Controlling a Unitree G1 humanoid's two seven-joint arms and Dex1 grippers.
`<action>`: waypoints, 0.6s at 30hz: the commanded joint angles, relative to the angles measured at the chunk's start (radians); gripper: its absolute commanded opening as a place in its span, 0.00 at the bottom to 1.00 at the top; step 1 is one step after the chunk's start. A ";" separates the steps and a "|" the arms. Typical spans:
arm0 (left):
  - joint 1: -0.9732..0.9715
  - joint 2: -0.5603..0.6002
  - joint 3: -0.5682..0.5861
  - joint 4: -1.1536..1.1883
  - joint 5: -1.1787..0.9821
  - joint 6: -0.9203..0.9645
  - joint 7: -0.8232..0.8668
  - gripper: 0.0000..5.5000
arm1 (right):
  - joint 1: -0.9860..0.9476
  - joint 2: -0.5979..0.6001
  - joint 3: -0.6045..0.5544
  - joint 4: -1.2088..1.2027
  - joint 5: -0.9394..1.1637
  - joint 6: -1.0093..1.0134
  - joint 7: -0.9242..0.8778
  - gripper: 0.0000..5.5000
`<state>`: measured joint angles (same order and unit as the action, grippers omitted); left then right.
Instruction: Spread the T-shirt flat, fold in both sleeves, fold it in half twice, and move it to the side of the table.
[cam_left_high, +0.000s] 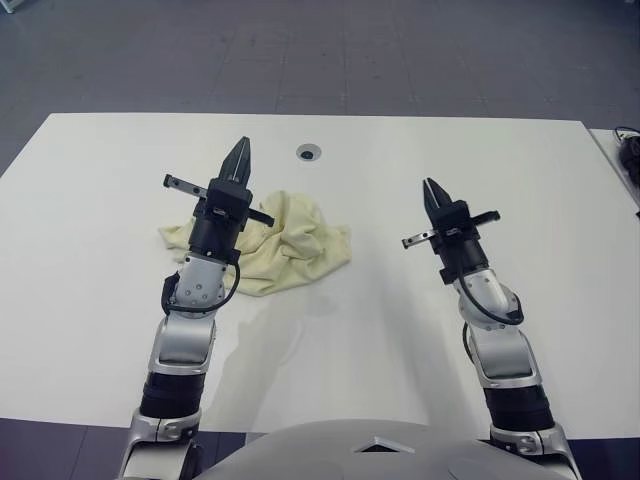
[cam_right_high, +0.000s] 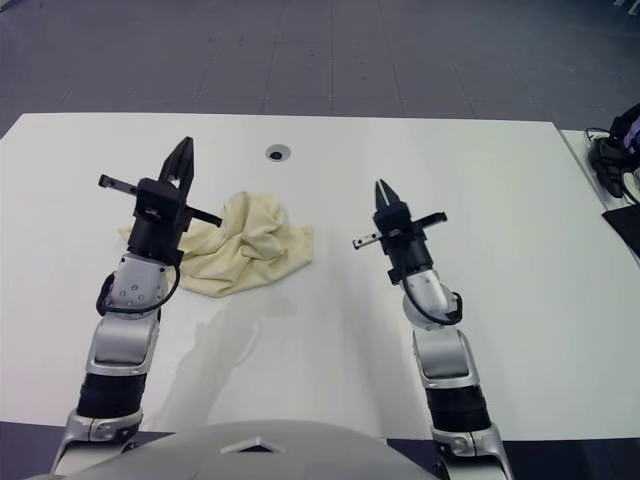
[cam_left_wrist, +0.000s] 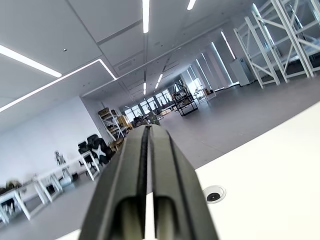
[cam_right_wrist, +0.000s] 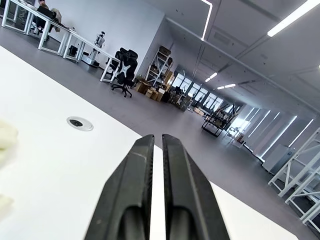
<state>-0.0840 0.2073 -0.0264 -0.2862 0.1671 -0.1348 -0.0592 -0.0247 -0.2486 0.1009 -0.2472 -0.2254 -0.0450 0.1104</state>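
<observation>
While raised above the white table (cam_left_high: 400, 330), with the crumpled yellow T-shirt (cam_left_high: 300, 245) heaped left of centre nearer the far edge, holds left gripper (cam_left_high: 239, 148) over the heap and right gripper (cam_left_high: 428, 186) well apart, both pinched together and empty, seemingly readied for spreading.

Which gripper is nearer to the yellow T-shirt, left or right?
Left. The left gripper is by the T-shirt's left part; the right gripper is apart, over bare table to its right.

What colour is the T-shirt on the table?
Pale yellow, plain, no pattern visible. The crumpled T-shirt shows best in the left eye view.
</observation>
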 joint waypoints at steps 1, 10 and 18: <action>-0.110 -0.029 0.017 -0.047 -0.024 0.090 0.011 0.00 | -0.021 0.079 -0.073 -0.026 0.012 0.063 -0.108 0.04; -0.138 -0.100 0.072 -0.076 -0.166 0.255 0.009 0.00 | -0.065 0.080 -0.062 -0.043 0.030 0.051 -0.075 0.05; -0.067 -0.089 0.041 -0.037 -0.134 0.206 -0.005 0.00 | -0.031 0.097 -0.042 -0.054 0.051 0.029 -0.063 0.00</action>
<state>-0.1645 0.1066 0.0250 -0.3385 0.0172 0.0866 -0.0567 -0.0688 -0.1561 0.0572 -0.2882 -0.1685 -0.0099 0.0539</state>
